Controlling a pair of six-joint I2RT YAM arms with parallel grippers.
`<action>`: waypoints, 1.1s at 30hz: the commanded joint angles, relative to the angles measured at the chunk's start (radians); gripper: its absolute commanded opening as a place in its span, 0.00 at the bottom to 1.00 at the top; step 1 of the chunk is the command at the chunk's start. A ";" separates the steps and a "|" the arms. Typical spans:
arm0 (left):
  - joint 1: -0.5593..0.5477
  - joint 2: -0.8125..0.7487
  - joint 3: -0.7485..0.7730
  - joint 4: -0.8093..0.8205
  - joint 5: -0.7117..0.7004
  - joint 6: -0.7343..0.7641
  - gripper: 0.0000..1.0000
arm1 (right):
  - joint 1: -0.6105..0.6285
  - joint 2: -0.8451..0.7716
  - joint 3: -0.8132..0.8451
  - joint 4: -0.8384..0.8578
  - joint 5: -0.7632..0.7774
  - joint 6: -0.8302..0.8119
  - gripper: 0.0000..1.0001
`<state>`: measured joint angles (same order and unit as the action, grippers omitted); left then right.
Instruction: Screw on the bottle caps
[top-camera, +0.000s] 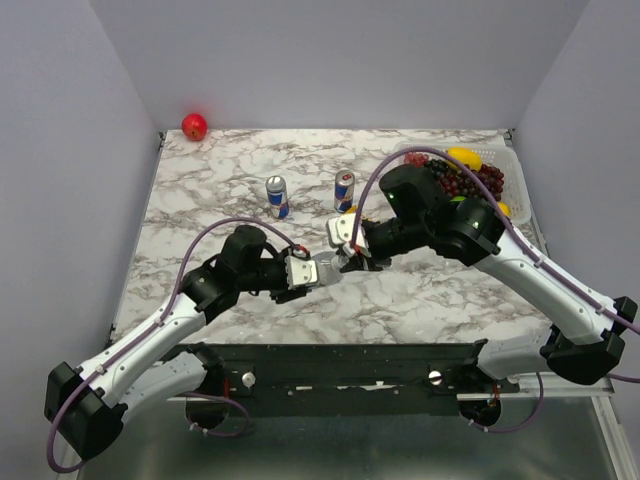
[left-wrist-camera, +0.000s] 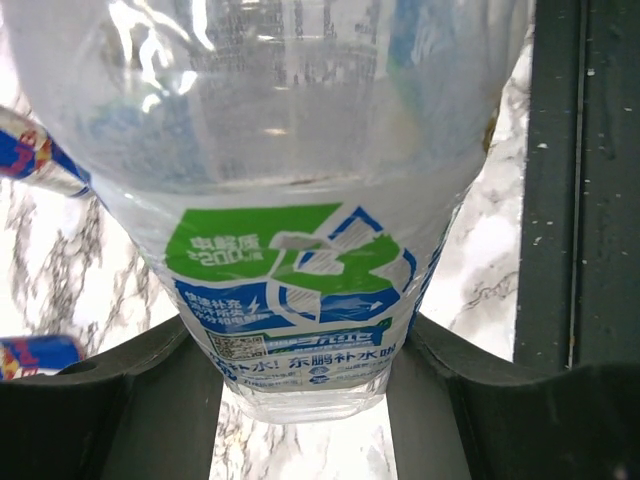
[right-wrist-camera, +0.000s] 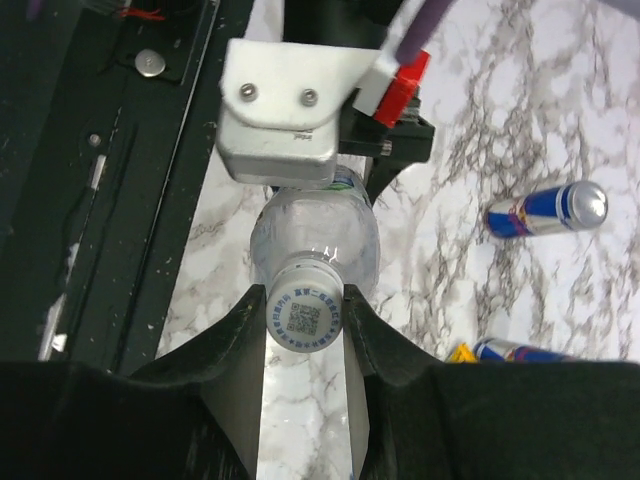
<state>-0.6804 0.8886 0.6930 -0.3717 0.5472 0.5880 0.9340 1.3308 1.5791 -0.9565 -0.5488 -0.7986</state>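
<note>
Cap (right-wrist-camera: 306, 314) in right gripper (right-wrist-camera: 305, 300) — bottle (right-wrist-camera: 313, 238) mid-table, cans (right-wrist-camera: 548, 208) near.

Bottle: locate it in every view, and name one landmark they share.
Top external: bottle near centre, below the cans, mostly hidden.
Left wrist: fills the upper and middle frame, label facing the camera.
Right wrist: centre, cap toward the camera.
Shared landmark: the cans, at the left edge in left wrist, right side in right wrist.
</note>
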 joint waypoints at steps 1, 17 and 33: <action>-0.005 -0.040 0.020 0.257 -0.064 -0.062 0.00 | -0.001 0.085 0.022 0.059 0.214 0.350 0.27; -0.010 -0.017 -0.036 0.169 -0.198 -0.211 0.00 | -0.104 0.307 0.393 -0.103 0.187 0.708 0.77; 0.159 -0.039 -0.079 0.148 -0.055 -0.324 0.00 | -0.182 0.021 0.124 0.079 0.190 0.341 0.94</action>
<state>-0.5835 0.8825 0.6422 -0.2687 0.4351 0.3496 0.7506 1.3472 1.8057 -0.9493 -0.3981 -0.2939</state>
